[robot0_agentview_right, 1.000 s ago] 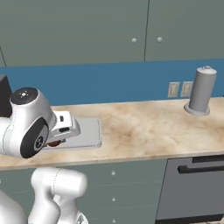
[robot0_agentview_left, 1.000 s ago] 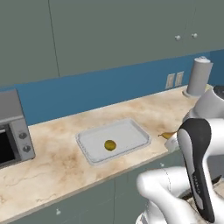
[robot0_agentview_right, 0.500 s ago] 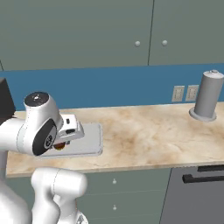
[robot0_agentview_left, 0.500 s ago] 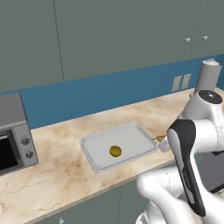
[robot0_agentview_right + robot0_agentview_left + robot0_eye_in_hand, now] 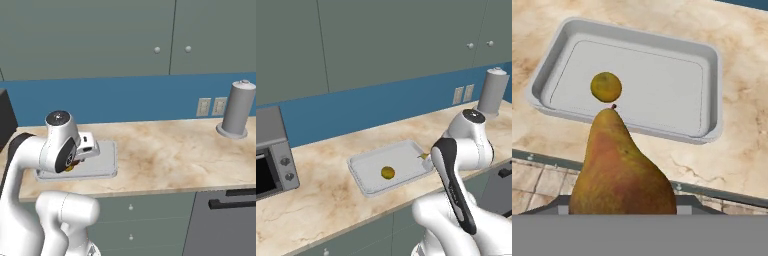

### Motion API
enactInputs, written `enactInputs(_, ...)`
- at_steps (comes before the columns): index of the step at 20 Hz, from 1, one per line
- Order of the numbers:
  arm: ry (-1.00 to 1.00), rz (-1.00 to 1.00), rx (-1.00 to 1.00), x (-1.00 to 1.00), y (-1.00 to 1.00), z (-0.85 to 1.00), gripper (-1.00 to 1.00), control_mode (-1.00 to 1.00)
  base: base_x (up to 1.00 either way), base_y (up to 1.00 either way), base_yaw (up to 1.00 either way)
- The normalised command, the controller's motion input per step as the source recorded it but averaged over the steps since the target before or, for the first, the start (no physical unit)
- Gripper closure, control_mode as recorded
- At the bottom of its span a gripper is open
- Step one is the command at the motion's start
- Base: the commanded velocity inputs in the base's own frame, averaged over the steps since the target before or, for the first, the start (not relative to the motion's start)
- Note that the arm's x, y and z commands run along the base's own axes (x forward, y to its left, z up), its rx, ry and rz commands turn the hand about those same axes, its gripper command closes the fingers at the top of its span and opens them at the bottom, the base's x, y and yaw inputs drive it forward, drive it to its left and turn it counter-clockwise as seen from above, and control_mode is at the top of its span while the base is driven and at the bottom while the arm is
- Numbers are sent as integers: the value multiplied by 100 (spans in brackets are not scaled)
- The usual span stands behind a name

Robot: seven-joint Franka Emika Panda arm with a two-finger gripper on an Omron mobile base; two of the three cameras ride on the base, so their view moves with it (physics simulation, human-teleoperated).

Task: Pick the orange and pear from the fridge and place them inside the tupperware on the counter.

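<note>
With our gripper (image 5: 624, 207) pinching the brownish tapered pear (image 5: 622, 167) at lower centre, we should carry it over the shallow pale grey tupperware (image 5: 712, 90), clear of the round golden orange (image 5: 606, 86) inside.

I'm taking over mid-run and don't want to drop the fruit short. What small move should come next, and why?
Probably carry the pear forward over the tupperware before opening. The gripper is shut on the pear, and in the hand view the fruit hangs over the counter edge, short of the tray's near rim. The orange already lies inside, so aim for bare tray floor beside it.
</note>
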Motion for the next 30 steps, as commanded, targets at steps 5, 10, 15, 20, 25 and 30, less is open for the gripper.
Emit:
enactInputs(5,0,0,0,44,30,-37,100,-100,0,0,0)
enactInputs(10,0,0,0,53,3,-31,100,-100,0,0,0)
enactInputs(15,0,0,0,59,1,-37,100,-100,0,0,0)
enactInputs(20,0,0,0,59,4,-37,100,-100,0,0,0)
enactInputs(25,0,0,0,58,1,-34,100,-100,0,0,0)
enactInputs(30,0,0,0,34,4,-57,100,-100,0,0,0)
